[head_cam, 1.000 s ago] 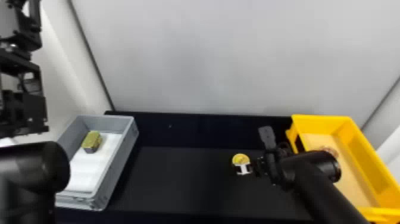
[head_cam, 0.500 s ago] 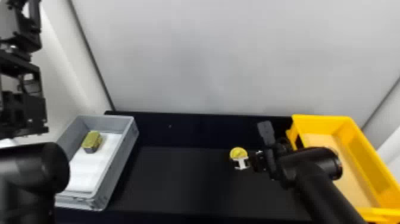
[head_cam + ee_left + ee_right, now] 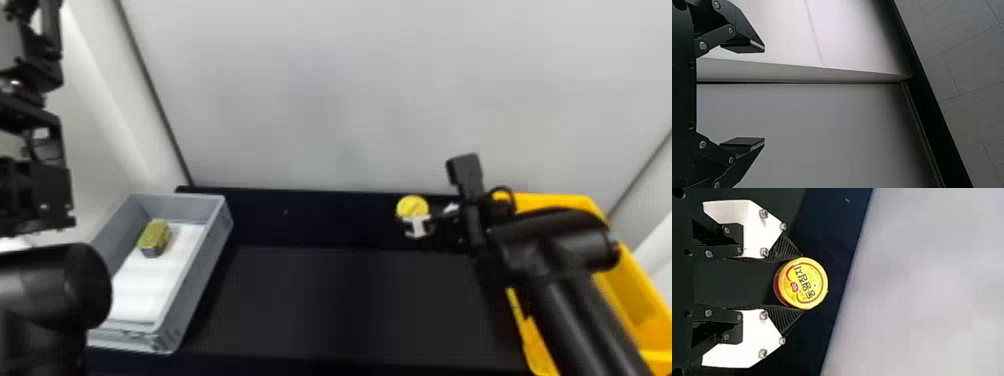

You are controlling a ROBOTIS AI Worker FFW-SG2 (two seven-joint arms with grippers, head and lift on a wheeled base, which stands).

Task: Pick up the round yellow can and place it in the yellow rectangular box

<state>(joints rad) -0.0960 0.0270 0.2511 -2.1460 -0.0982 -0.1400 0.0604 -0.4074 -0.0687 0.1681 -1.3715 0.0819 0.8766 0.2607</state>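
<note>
Grey wall; right pincer grips yellow can

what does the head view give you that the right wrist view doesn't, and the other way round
Head view: the grey box with a small block on a white sheet, the yellow box partly behind the right arm, and the left arm.

Right wrist view: ribbed pads pressed to opposite sides of the can, screws in white plates, and the can's red side.

Both: the can in the right gripper, the dark table and a pale wall.
</note>
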